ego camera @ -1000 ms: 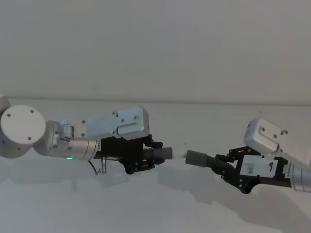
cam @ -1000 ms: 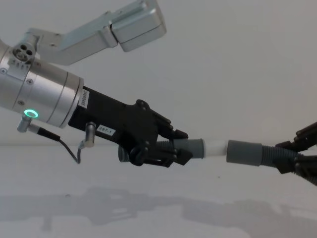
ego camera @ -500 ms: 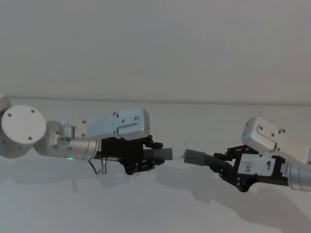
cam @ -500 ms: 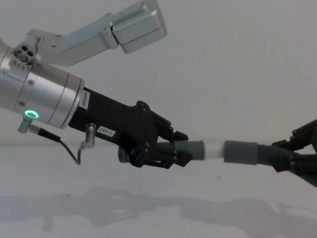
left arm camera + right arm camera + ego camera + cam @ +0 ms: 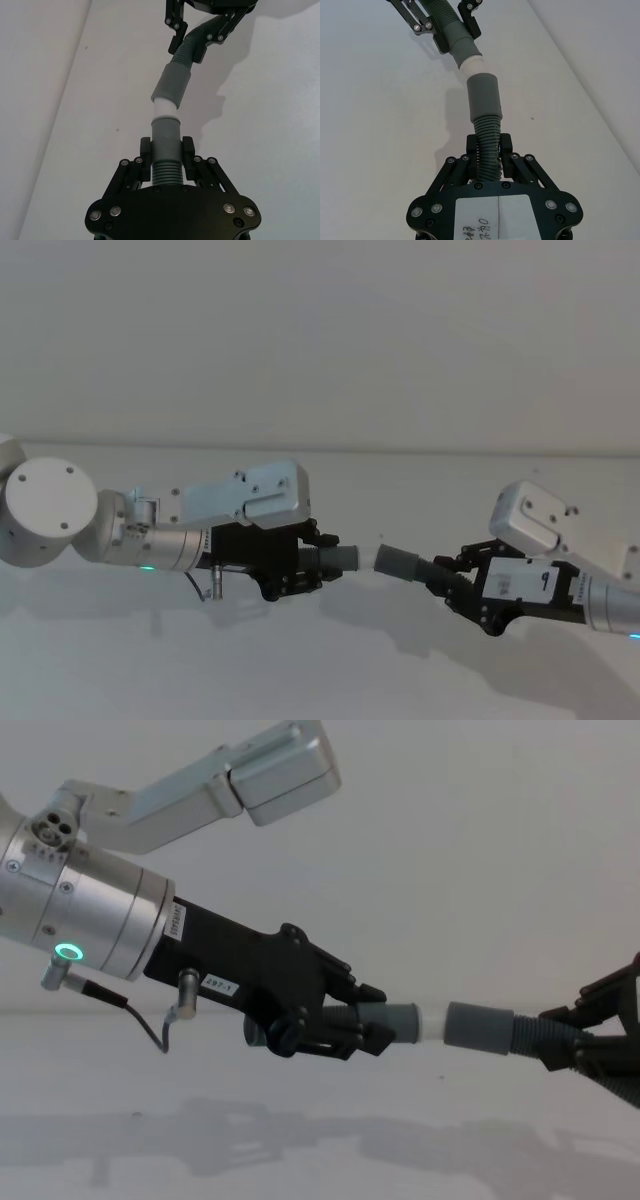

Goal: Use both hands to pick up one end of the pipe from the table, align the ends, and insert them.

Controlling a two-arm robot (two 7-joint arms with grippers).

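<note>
Your left gripper is clamped on the end of one hose, its black fingers pinching the rear part of the smooth grey cuff. From that cuff a short white tip sticks out, plain and cylindrical. Your right gripper pinches the second hose, black fingers pressed onto the ribs, with its longer smooth cuff reaching out ahead of them.

Both pieces hang in the air above the white desk, over its middle, and neither touches it. The two cuffs face one another almost in line. In the head view the white tip sits right at the mouth of the right-hand cuff; from the chest view it looks touching or just entering, and you cannot tell how deep it goes. The right wrist view shows the far cuff slightly angled against the near one.

The hoses are dark grey, flexible and finely ribbed; the cuffs are lighter and smooth. The left wrist is a silver cylinder with a glowing green ring, and the desk is matte and plain.
</note>
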